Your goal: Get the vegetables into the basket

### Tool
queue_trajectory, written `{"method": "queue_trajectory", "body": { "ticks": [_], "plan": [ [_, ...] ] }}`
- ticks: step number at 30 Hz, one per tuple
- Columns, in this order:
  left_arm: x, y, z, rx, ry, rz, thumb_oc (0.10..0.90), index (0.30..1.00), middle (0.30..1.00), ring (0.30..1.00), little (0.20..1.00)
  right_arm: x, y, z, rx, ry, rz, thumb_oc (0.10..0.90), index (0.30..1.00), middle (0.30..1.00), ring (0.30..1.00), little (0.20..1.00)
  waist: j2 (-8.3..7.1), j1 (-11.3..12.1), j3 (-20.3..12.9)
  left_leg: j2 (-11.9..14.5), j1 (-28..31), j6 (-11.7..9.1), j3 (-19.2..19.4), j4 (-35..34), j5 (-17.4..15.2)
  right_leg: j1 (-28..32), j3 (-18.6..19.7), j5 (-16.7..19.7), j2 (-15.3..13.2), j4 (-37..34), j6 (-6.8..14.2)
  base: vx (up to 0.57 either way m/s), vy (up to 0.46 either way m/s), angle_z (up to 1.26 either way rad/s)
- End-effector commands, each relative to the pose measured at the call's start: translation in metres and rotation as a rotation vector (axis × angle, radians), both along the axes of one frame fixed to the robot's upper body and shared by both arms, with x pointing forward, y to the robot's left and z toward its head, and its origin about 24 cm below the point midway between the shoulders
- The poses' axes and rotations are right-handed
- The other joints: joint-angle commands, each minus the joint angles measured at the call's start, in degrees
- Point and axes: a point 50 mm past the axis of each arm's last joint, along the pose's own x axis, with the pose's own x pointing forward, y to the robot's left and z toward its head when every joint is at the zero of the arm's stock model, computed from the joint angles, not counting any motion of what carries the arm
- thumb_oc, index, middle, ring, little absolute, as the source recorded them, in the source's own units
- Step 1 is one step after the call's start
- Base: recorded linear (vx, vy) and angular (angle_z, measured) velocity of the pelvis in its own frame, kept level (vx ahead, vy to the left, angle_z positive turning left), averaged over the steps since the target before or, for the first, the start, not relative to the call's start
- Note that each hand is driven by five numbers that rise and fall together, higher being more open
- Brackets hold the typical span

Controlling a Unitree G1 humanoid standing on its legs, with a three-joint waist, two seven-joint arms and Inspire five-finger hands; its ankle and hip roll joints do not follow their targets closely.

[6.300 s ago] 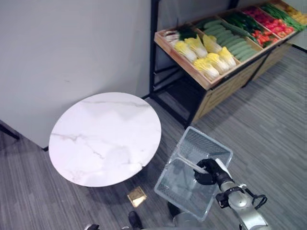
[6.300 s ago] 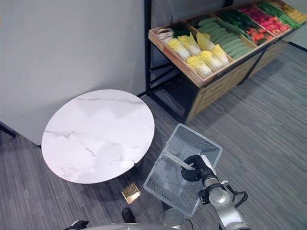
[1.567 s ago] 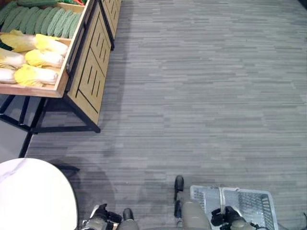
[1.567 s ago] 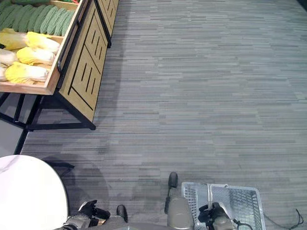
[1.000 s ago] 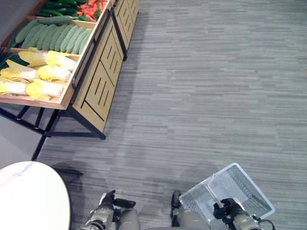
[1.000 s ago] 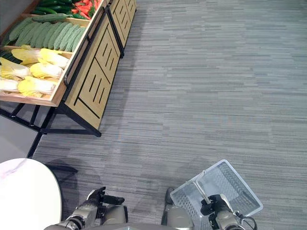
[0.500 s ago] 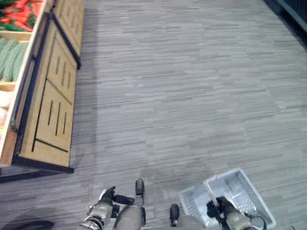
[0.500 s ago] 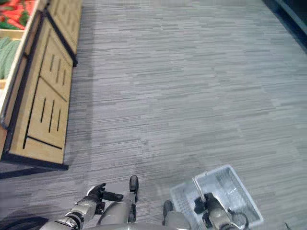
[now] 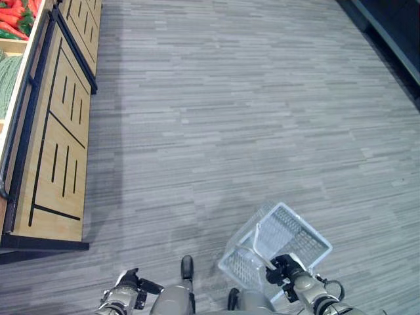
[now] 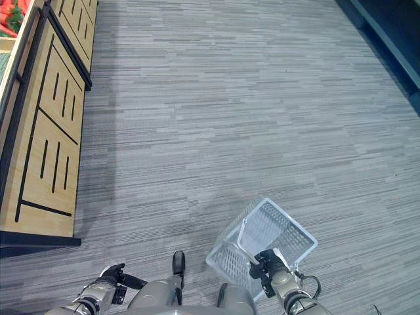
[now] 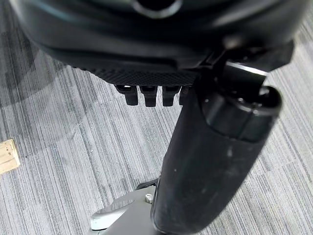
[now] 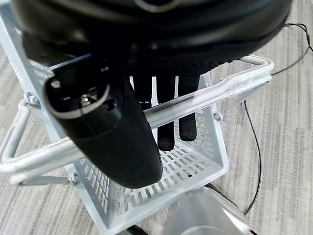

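My right hand (image 9: 287, 270) is shut on the handle of a white plastic basket (image 9: 293, 231), which hangs tilted over the grey floor at the lower right. In the right wrist view the handle bar (image 12: 205, 95) crosses between my thumb and my curled fingers (image 12: 166, 127), and the basket's mesh floor (image 12: 183, 164) holds nothing. At the far upper left, red vegetables (image 9: 13, 16) and green ones (image 9: 6, 75) lie in a wooden stand (image 9: 59, 131). My left hand (image 9: 126, 289) hangs low at the lower left, its fingers (image 11: 146, 95) relaxed and holding nothing.
The wooden stand's slatted side panels in a black frame (image 10: 46, 131) run along the left edge. A dark shelf base (image 9: 394, 39) runs along the upper right corner. Grey striped carpet (image 9: 230, 118) spreads between them.
The camera has swung, so the stand sits further left. The basket now hangs lower and more tilted from my right hand. My left hand sits lower in the picture.
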Motion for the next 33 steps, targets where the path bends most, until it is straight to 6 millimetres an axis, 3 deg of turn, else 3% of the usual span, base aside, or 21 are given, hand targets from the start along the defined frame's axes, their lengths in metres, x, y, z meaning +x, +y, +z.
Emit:
{"method": "queue_trajectory", "body": {
  "ticks": [1,9,13,14,15,18,22,23,25,27,28,29,30,33],
  "plan": [
    [0.003,0.005,0.002,0.024,-0.007,0.022,0.900,1.000,1.000,1.000,1.000,-0.021,-0.032,0.000,-0.074,0.056,-0.066,0.400,0.300,0.300,0.300,0.300,0.73,-1.0,3.5,2.0,0.6,-6.6,-1.6,2.2,-3.8,-0.2,1.6,18.5,-2.1,-19.3,1.8,0.19,-0.008,0.17],
    [0.003,0.005,0.002,0.032,0.002,0.019,0.900,1.000,1.000,1.000,1.000,-0.018,-0.032,0.002,-0.073,0.035,-0.053,0.400,0.300,0.300,0.300,0.300,1.54,-4.9,5.0,1.6,8.3,-7.6,-5.3,1.4,-7.1,-5.9,-0.8,22.0,-0.1,-27.4,2.9,0.29,-0.037,0.37],
    [-0.002,-0.001,-0.001,0.011,0.015,0.025,0.900,1.000,1.000,1.000,1.000,-0.020,-0.035,0.003,-0.084,0.039,-0.031,0.400,0.300,0.300,0.300,0.300,2.14,-5.9,4.2,1.3,12.2,-7.6,-8.5,1.0,-9.4,-6.8,0.9,21.7,1.9,-25.1,1.4,0.30,-0.138,0.71],
    [-0.010,-0.011,-0.007,-0.012,0.047,0.005,0.900,1.000,1.000,1.000,1.000,-0.023,-0.042,0.004,-0.097,0.047,-0.030,0.400,0.300,0.300,0.300,0.300,3.79,-6.8,2.4,3.3,13.6,-8.7,-10.9,2.3,-10.5,-5.8,-0.5,19.7,3.1,-22.8,-0.5,0.47,-0.358,0.67],
    [-0.007,-0.016,-0.007,-0.020,0.048,-0.024,0.900,1.000,1.000,1.000,1.000,-0.023,-0.046,0.005,-0.112,0.045,-0.029,0.400,0.300,0.300,0.300,0.300,4.25,-7.2,2.1,4.0,12.7,-9.7,-11.3,3.5,-10.4,-5.4,-1.7,18.9,3.2,-22.8,-1.2,0.44,-0.386,0.81],
    [-0.011,-0.023,-0.010,-0.032,0.065,-0.043,0.900,1.000,1.000,1.000,1.000,-0.031,-0.055,0.005,-0.130,0.074,-0.046,0.400,0.300,0.300,0.300,0.300,5.55,-7.5,0.8,5.9,12.2,-11.8,-11.4,3.5,-7.4,-3.7,-3.9,17.1,4.2,-24.0,-2.4,0.22,-0.222,0.86],
    [-0.012,-0.024,-0.010,-0.035,0.068,-0.042,0.900,1.000,1.000,1.000,1.000,-0.037,-0.055,0.003,-0.128,0.092,-0.056,0.400,0.300,0.300,0.300,0.300,6.29,-7.8,0.4,7.2,12.2,-12.7,-11.7,3.9,-5.0,-3.1,-4.0,15.1,5.3,-23.4,-3.5,0.14,-0.118,0.11],
    [-0.013,-0.023,-0.011,-0.035,0.071,-0.031,0.900,1.000,1.000,1.000,1.000,-0.042,-0.055,0.001,-0.122,0.108,-0.054,0.400,0.300,0.300,0.300,0.300,6.54,-7.8,0.3,7.9,11.7,-13.4,-11.7,6.2,-3.0,-2.3,-3.9,13.5,6.4,-22.8,-4.5,0.13,-0.180,0.11],
    [-0.008,-0.023,-0.009,-0.044,0.050,-0.026,0.900,1.000,1.000,1.000,1.000,-0.046,-0.056,0.000,-0.121,0.121,-0.060,0.400,0.300,0.300,0.300,0.300,5.70,-7.1,1.6,6.5,7.7,-14.4,-12.5,15.0,1.3,0.2,-3.8,11.8,7.2,-22.7,-6.1,0.12,-0.216,0.25],
    [-0.003,-0.023,-0.007,-0.043,0.035,-0.035,0.900,1.000,1.000,1.000,1.000,-0.049,-0.059,0.000,-0.126,0.128,-0.062,0.400,0.300,0.300,0.300,0.300,4.40,-6.6,2.8,5.9,4.1,-14.0,-10.9,18.7,1.5,2.4,-4.1,11.0,6.6,-23.2,-6.5,0.11,-0.114,0.23],
    [0.002,-0.026,-0.006,-0.052,0.023,-0.049,0.900,1.000,1.000,1.000,1.000,-0.055,-0.065,0.000,-0.137,0.145,-0.090,0.400,0.300,0.300,0.300,0.300,3.56,-6.4,3.3,8.3,0.0,-13.0,-4.9,13.8,-0.5,4.5,-5.0,10.7,4.6,-24.4,-5.3,0.13,-0.031,0.14],
    [0.001,-0.026,-0.006,-0.052,0.024,-0.050,0.900,1.000,1.000,1.000,1.000,-0.055,-0.065,0.000,-0.137,0.145,-0.090,0.400,0.300,0.300,0.300,0.300,3.57,-6.2,3.4,8.4,0.3,-12.9,-4.7,13.8,-0.8,4.8,-4.9,10.6,4.7,-24.5,-5.2,0.22,0.053,0.30],
    [0.003,-0.027,-0.006,-0.046,0.024,-0.080,0.900,1.000,1.000,1.000,1.000,-0.059,-0.068,0.000,-0.139,0.151,-0.114,0.400,0.300,0.300,0.300,0.300,3.16,-5.3,3.4,9.7,-2.8,-13.0,-3.8,8.6,-0.9,5.9,-4.8,10.6,3.7,-25.5,-3.9,0.20,0.094,0.68],
    [0.005,-0.027,-0.005,-0.035,0.012,-0.096,0.900,1.000,1.000,1.000,1.000,-0.059,-0.072,0.001,-0.161,0.154,-0.116,0.400,0.300,0.300,0.300,0.300,3.93,-3.5,2.9,13.3,-8.5,-15.2,-3.7,1.8,7.2,8.7,-3.0,9.3,3.1,-27.6,-2.4,0.28,0.190,0.22]
  ]
}}
